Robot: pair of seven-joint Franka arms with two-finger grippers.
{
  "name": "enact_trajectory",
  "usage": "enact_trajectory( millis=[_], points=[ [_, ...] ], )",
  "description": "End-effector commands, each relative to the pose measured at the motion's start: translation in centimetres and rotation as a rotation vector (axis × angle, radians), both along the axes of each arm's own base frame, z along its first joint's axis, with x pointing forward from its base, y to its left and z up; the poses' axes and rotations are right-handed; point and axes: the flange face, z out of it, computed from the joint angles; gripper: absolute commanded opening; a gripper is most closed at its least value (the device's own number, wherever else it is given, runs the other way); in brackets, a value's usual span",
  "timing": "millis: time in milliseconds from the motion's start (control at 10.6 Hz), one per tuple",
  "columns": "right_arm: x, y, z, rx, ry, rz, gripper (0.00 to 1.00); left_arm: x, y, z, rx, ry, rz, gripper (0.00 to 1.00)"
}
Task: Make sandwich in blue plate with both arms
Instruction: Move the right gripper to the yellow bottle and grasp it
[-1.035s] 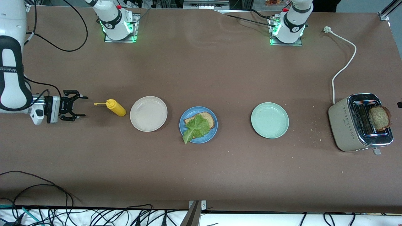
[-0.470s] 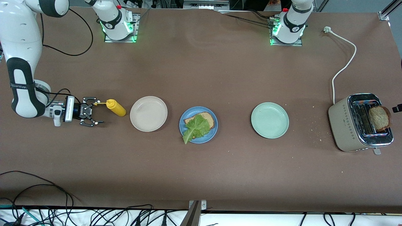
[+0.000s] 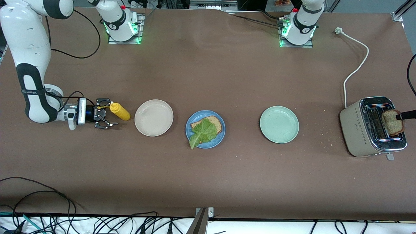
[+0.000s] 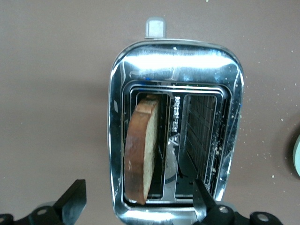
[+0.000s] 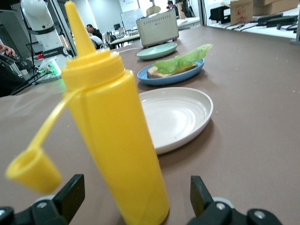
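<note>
Hovering my open, empty left gripper (image 4: 136, 206) over the toaster (image 4: 176, 126), I judge the bread slice (image 4: 140, 147) light and crumbly, so I would pinch its flat faces gently; my right gripper (image 5: 131, 201) stands open around the yellow bottle (image 5: 115, 136).

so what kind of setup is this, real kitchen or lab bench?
Looks like a lab bench staged as a kitchen: two arm bases bolted to a brown table, loose cables along its edge, and props in a row, a toaster, three plates including the blue plate, and a yellow squeeze bottle.
</note>
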Motion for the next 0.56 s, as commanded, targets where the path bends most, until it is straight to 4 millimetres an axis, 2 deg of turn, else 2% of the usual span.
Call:
enact_trajectory(
  millis=[0,94,188,376,470],
  points=[
    [-0.27,2.01,-0.01,0.073,-0.023,-0.021,1.00,1.05,0.69,-2.01,0.012,-0.019,-0.016,0.99],
    [-0.23,2.18,0.00,0.076,-0.023,-0.020,0.96,1.09,0.73,-2.55,0.009,-0.012,-0.018,0.97],
    [-0.22,2.35,0.00,0.076,-0.023,-0.017,0.83,1.12,0.75,-2.86,0.007,-0.010,-0.018,0.96],
    [-0.03,2.65,0.03,0.075,-0.022,-0.012,0.35,1.28,0.35,-2.92,0.004,-0.009,-0.022,0.95],
    [0.12,2.80,0.19,0.073,-0.018,-0.010,0.18,1.23,0.43,-2.82,0.003,-0.011,-0.023,0.95]
  ],
)
